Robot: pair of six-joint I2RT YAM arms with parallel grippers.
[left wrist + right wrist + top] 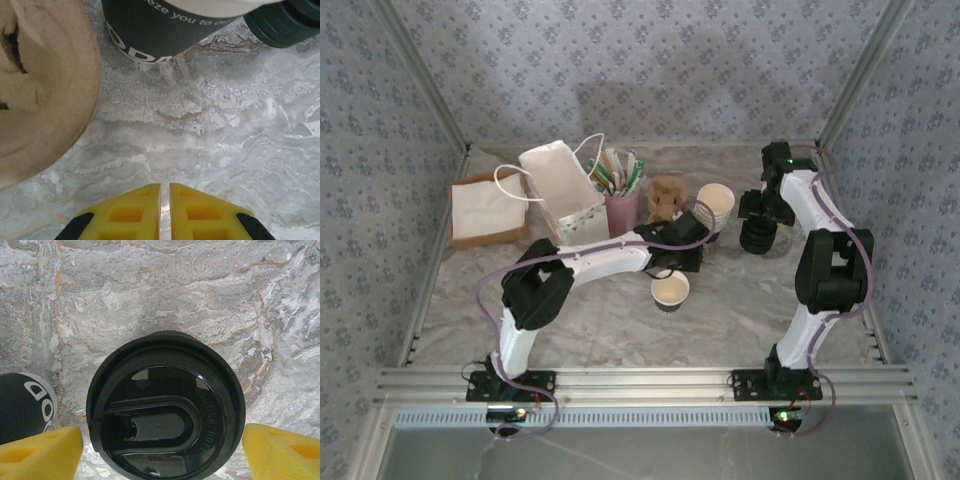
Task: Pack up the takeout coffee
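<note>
The takeout coffee cups are in view. A stack of black plastic lids (758,241) stands at the right. My right gripper (758,226) hovers over it, open. In the right wrist view the top lid (165,410) lies between the yellow fingertips (45,450), which flank its rim without touching; right gripper (162,442). A single lidless cream cup (670,290) stands mid-table. My left gripper (704,241) is low beside the cup stack (716,205), shut with nothing in it. Its view has the left gripper (165,189) over bare marble, with the dark cup base (150,30) ahead.
The brown pulp carrier (666,197) sits at the back, its edge (45,95) close on the left of my left gripper. A pink holder (622,209) of utensils, a white paper bag (563,190) and a napkin tray (487,210) stand back left.
</note>
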